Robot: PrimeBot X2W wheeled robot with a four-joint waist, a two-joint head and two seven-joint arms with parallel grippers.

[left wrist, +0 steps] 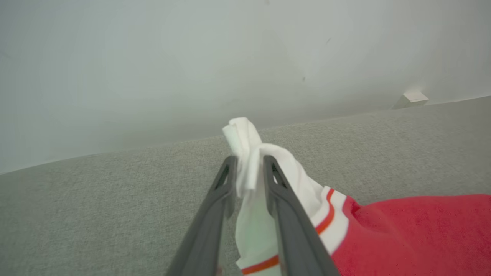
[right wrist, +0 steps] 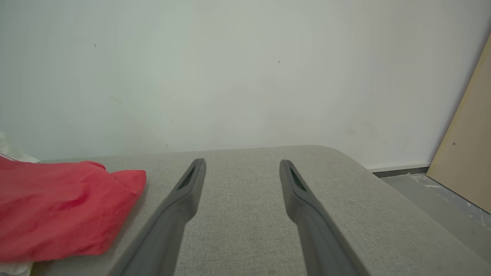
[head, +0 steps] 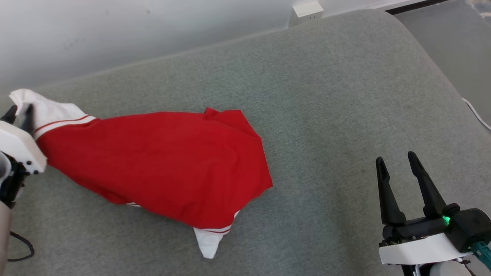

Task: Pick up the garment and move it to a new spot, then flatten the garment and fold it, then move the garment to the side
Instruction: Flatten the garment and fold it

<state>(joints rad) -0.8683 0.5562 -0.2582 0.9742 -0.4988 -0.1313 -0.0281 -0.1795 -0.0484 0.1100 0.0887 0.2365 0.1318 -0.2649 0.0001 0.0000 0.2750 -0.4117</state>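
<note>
Far to the left in the head view, the left gripper is seen at the edge of a grey cushion. Its jaws are set narrow, and a white sleeve with a thin red stripe is held between them. In the left wrist view the sleeve is bunched up between the two dark fingers and is touched by both; its tip is poked up past the fingertips.

Next to the sleeve, the red garment is spread out on the cushion, from the left side to about the middle. It is not laid flat: the cloth is creased, and a corner is folded over at its top edge. A second white sleeve is stuck out from under its lower edge, pointed toward the robot.

Behind the cushion a pale wall is seen, with a small white box against it.

Far to the right, the right gripper is seen over the cushion, well apart from the garment. Its jaws are opened wide, with only bare cushion seen between them. A white cable is seen past the cushion's right edge. In the right wrist view, a tan board is stood by the wall on the grey floor.
</note>
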